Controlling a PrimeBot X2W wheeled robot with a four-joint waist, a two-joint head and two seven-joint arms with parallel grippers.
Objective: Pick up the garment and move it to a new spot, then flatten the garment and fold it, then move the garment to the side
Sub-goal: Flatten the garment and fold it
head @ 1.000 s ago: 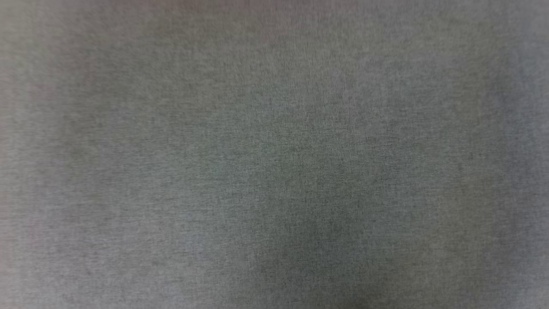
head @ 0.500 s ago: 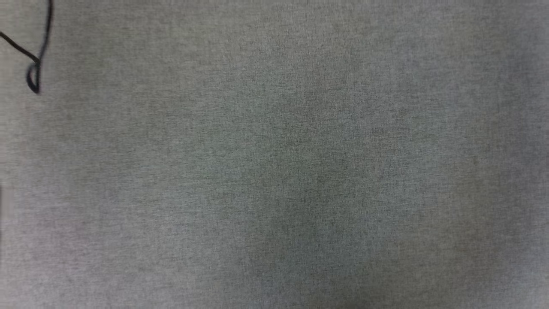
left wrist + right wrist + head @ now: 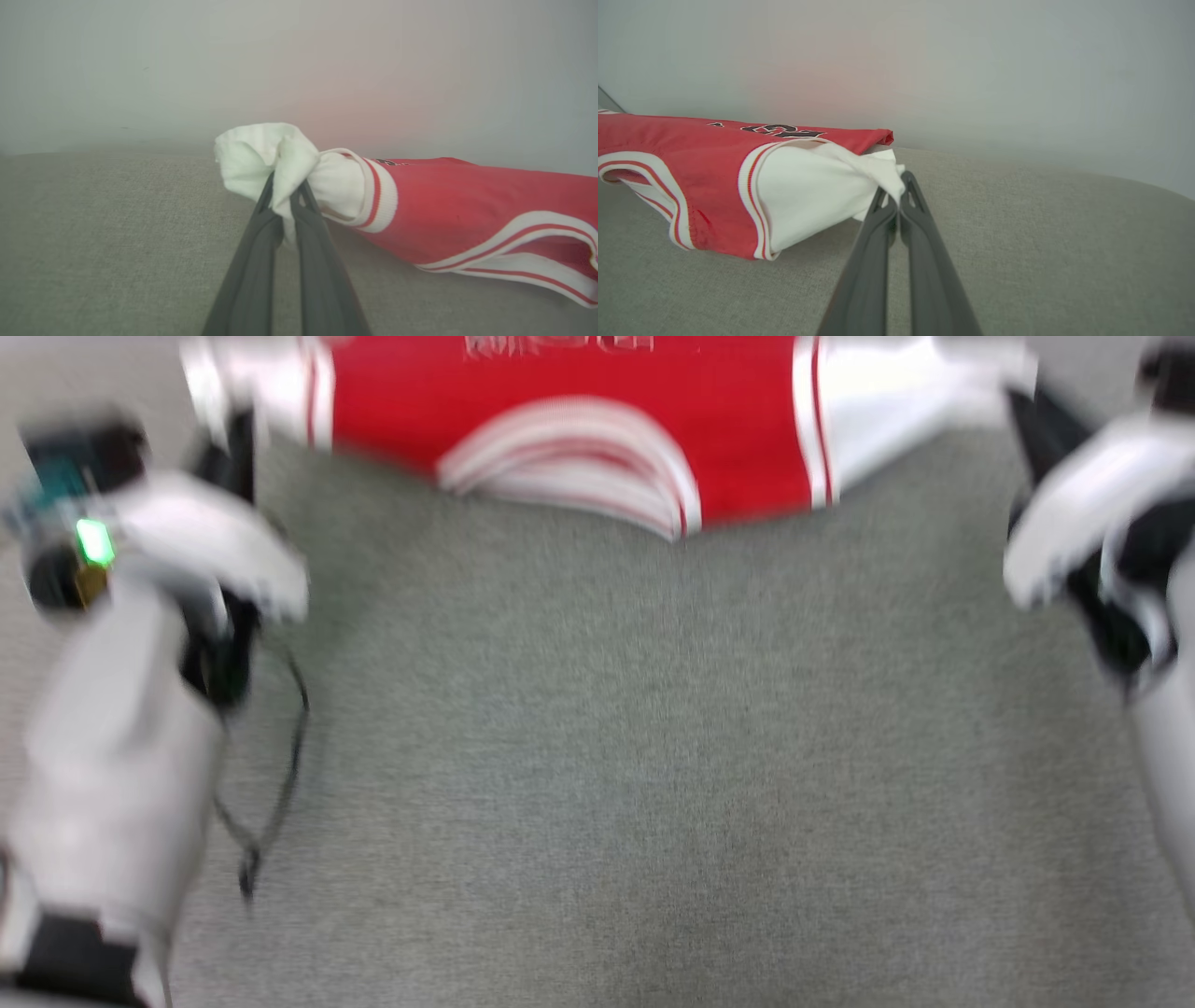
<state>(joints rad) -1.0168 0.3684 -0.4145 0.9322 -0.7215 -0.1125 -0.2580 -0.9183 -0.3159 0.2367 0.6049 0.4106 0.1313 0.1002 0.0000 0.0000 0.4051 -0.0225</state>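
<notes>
We hold the garment (image 3: pixel 560 439) with left gripper (image 3: pixel 285 189) and right gripper (image 3: pixel 899 186) each clamped on a mere pinch of sleeve (image 3: pixel 254 156), so stretching hard could slip one free.

We are looking down at a grey woven fabric surface (image 3: pixel 597 756). The garment (image 3: pixel 560 420) is resting on its far side, stretching from left to right, its striped collar facing the near side.

The head view looks steeply down on the grey fabric surface (image 3: pixel 597 756), with the shirt (image 3: pixel 560 420) at 12 o'clock. The 2 wrist views sit low and close behind the left tool (image 3: pixel 286 186) and the right tool (image 3: pixel 896 186), facing a pale wall (image 3: pixel 140 70). All 3 views share the shirt.
</notes>
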